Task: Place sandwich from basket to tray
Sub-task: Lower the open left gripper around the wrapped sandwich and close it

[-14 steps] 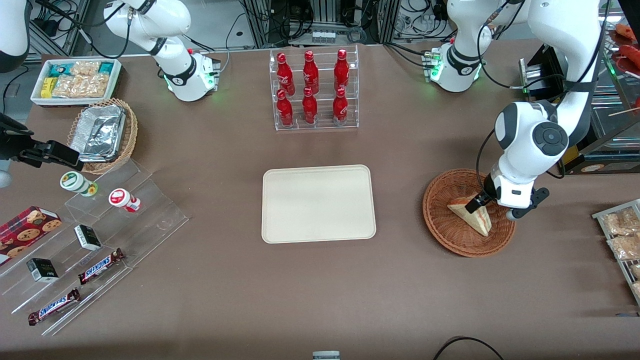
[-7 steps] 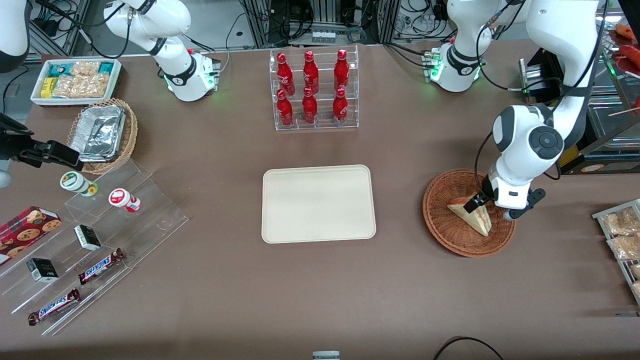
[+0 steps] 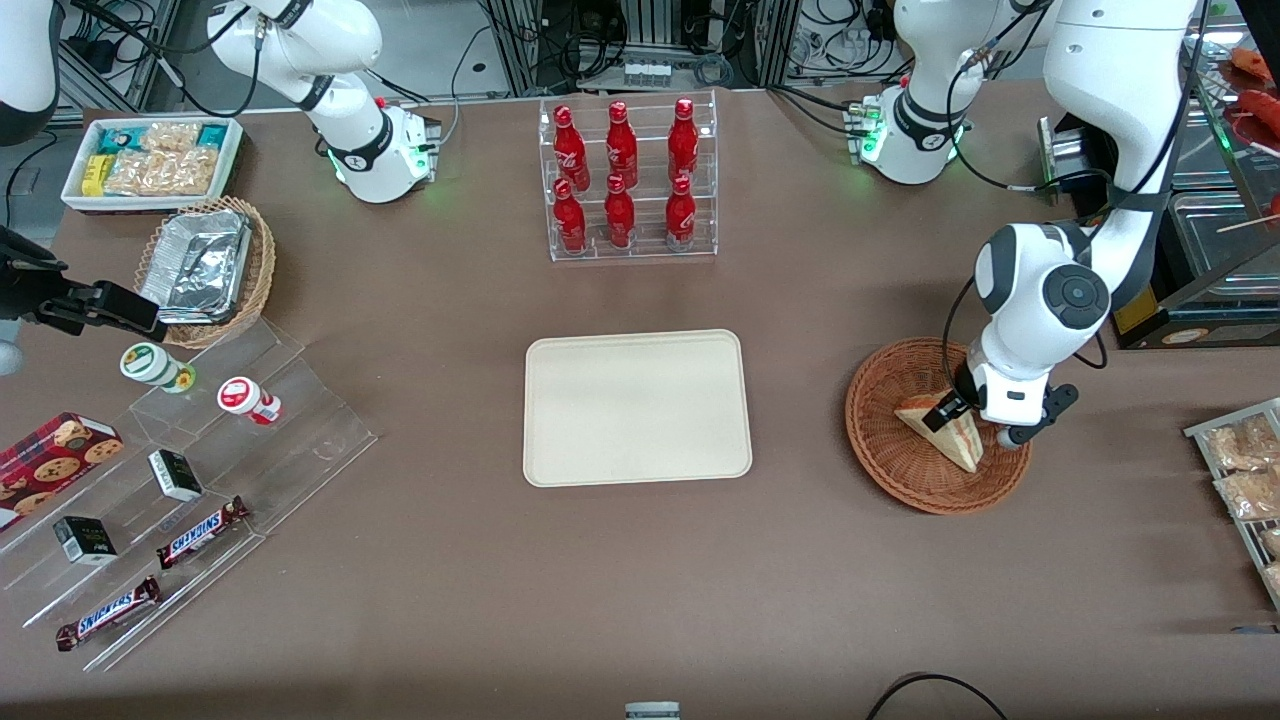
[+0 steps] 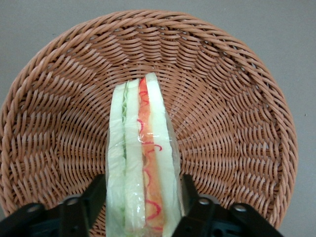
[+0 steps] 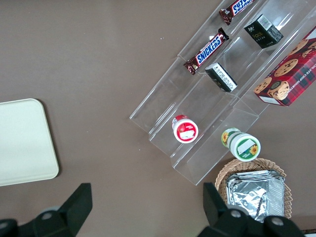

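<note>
Item 1: sandwich (image 4: 142,163), standing on edge in the basket (image 3: 890,450). Your claw (image 4: 143,197) was closing on its 2 bread faces, apparently so the wedge lifts cleanly. Tray (image 3: 637,408) lay well apart from the basket on the surface, toward the parked arm's end.

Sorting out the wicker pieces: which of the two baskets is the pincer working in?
The reddish-brown basket holding the sandwich; the pincer straddles that wedge. The lighter tan basket holds foil containers, toward the parked arm's end.
</note>
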